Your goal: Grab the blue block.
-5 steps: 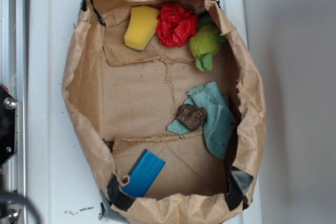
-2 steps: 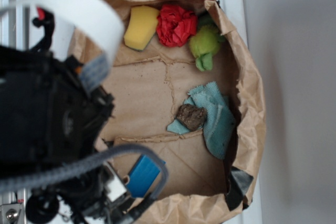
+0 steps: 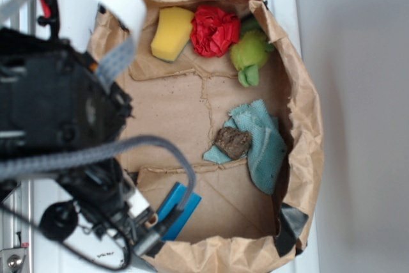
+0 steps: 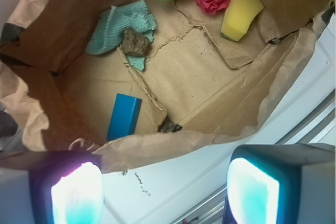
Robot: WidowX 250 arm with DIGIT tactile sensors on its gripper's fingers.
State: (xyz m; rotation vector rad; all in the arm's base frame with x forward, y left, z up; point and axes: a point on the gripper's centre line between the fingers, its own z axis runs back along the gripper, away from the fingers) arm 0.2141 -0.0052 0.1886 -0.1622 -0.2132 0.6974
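Pincer (image 4: 165,192) (jaws apart) has moved nearer blue block (image 4: 124,116).

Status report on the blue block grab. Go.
Gripper open, empty, outside the paper bag. Blue block flat on bag floor, untouched. Bag's near wall stands between gripper and block.

My open fingers (image 4: 165,192) hang outside the paper wall (image 4: 157,148). Beyond it, bare floor flanks the blue block (image 4: 124,116) (teal cloth (image 4: 118,24) and brown lump (image 4: 135,42) lie well apart).
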